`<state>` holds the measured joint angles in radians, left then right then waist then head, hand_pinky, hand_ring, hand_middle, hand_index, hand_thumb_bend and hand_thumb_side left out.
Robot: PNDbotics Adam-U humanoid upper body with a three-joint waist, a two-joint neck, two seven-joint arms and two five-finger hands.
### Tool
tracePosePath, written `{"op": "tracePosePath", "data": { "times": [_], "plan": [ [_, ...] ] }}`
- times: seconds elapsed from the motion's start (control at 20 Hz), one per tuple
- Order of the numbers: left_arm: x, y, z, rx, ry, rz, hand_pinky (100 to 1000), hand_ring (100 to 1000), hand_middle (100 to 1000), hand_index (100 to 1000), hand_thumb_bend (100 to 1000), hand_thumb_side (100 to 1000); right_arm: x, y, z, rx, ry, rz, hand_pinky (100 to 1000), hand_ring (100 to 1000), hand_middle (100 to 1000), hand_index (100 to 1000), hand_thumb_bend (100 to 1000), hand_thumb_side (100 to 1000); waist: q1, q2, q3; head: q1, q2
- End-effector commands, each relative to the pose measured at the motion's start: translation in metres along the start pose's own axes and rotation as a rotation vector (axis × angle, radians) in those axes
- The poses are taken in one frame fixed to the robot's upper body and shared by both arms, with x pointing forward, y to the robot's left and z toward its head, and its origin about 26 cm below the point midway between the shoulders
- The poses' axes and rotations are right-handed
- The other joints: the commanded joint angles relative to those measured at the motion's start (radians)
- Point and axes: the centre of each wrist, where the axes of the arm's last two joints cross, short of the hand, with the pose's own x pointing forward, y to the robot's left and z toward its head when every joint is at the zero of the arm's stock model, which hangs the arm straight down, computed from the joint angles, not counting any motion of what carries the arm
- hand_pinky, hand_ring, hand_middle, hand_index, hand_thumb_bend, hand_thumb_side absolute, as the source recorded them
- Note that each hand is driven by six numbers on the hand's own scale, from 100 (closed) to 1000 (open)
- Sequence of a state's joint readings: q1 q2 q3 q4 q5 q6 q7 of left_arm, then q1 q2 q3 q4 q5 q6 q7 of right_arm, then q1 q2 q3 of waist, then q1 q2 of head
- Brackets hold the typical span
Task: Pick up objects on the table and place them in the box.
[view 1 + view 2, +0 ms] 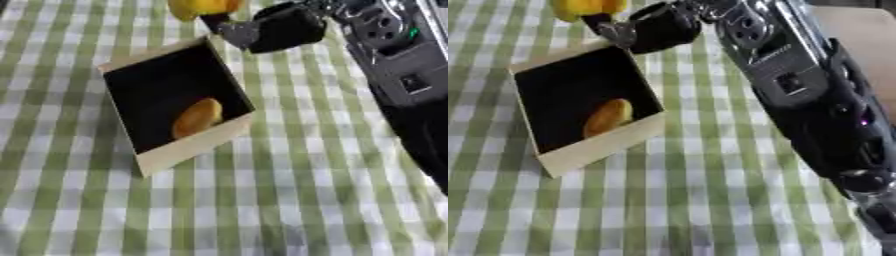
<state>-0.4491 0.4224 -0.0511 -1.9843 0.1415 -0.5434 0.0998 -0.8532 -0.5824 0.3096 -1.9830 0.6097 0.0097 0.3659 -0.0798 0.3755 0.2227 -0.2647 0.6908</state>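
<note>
Checked cloth (289, 200) bears box (188, 150); right hand (271, 30) grips yellow object (197, 7).

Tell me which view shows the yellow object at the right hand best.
The right eye view: the yellow object shows slightly wider there, at the top edge beside the right hand. The left eye view shows nearly as much of it, cut off by the top edge.

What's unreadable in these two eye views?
- Yellow object: cut off by the top edge in both views; its shape can't be told.
- Right hand: blurred; whether its fingers curl round the yellow object is unclear.
- Left hand: in neither view.
- Orange-yellow item in the box: too blurred to identify.
- Table right of the box: partly hidden by the right arm.
</note>
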Motion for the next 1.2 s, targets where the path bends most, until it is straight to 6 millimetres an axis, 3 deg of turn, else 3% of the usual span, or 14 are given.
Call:
{"op": "tracePosePath", "data": {
  "times": [0.05,0.7,0.95,1.05,1.2],
  "plan": [
    [0.005,0.007,-0.006,-0.016,-0.028,-0.02,765,748,791,855,100,641,0.004,0.004,-0.005,0.029,-0.015,0.027,870,745,486,643,166,100,0.002,-0.027,0.003,0.001,-0.002],
    [0.005,0.005,-0.005,-0.017,-0.015,-0.015,765,747,794,856,100,645,0.002,0.065,-0.016,0.222,-0.039,0.004,866,749,508,647,103,131,-0.001,-0.015,0.003,-0.003,-0.012],
    [0.004,0.001,-0.006,-0.022,-0.011,-0.001,765,747,796,856,100,648,-0.014,0.088,-0.023,0.26,0.022,0.007,864,749,515,654,100,131,-0.002,-0.003,0.014,-0.009,-0.023],
    [0.004,0.0,-0.006,-0.023,-0.011,0.004,765,747,796,856,100,648,-0.02,0.098,-0.025,0.274,0.037,0.009,867,762,536,669,100,142,-0.002,0.001,0.018,-0.013,-0.026],
    [0.004,0.0,-0.007,-0.023,-0.011,0.01,765,746,795,856,100,649,-0.023,0.111,-0.027,0.317,0.015,0.021,868,811,640,751,145,161,-0.003,0.005,0.022,-0.016,-0.029]
  ]
}}
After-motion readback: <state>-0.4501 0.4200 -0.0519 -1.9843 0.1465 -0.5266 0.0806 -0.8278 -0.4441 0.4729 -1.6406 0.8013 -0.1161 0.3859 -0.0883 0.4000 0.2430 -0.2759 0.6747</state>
